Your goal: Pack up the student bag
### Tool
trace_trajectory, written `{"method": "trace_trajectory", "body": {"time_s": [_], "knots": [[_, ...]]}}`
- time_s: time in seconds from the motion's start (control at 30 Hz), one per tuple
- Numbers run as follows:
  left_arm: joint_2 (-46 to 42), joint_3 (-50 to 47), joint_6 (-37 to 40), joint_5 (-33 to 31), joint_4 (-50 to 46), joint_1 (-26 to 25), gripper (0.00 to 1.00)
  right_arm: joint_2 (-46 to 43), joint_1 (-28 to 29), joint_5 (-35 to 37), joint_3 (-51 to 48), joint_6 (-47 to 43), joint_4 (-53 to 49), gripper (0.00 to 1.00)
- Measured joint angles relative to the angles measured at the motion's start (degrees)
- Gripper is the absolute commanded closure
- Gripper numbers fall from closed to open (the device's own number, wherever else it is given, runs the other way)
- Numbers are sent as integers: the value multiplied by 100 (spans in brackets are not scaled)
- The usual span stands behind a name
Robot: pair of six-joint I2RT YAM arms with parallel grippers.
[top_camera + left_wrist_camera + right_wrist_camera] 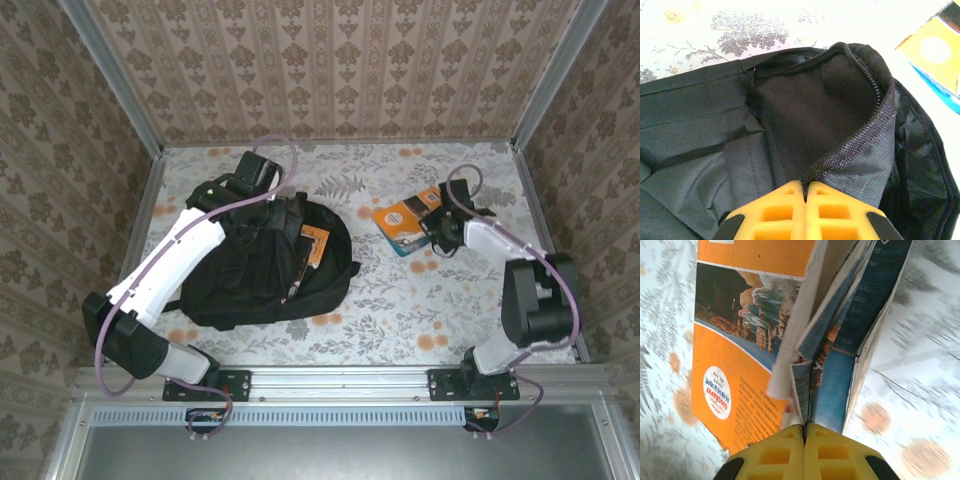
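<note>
- Top external looks down from behind the near edge over the whole table (400, 300)
- Left wrist sits close on the student bag (805, 115), shared with top
- Right wrist sits close on the book (730, 365)

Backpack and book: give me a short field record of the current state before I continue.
backpack: lying flat on the table, left of centre, main compartment open
inside backpack: orange item showing in the opening
left jaws: shut on the backpack's zipper edge
book: orange and blue, right of the backpack and apart from it, pages fanned
right jaws: shut on the book's edge
book off the table: cannot tell
</note>
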Motion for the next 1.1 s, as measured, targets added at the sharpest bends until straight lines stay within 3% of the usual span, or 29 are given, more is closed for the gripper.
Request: {"method": "trace_trajectory", "body": {"time_s": [0.17,0.27,0.43,0.57,0.8,1.1], "knots": [[216,125,120,184,103,-210,46,-1532,0,0,-1423,107,-66,100],[420,442,238,260,107,-402,30,-2577,0,83,-2133,162,-330,100],[1084,1519,455,343,164,-831,25,-3810,-2,306,-2745,236,-811,97],[2120,2745,476,588,149,-1257,23,-3733,-76,407,-2780,181,-984,59],[4323,4666,334,1182,-61,-1790,19,-3314,-289,468,-2603,103,-1078,25],[5720,4822,-111,2050,-61,-1882,16,-2444,-922,-195,-2806,293,-127,25]]}}
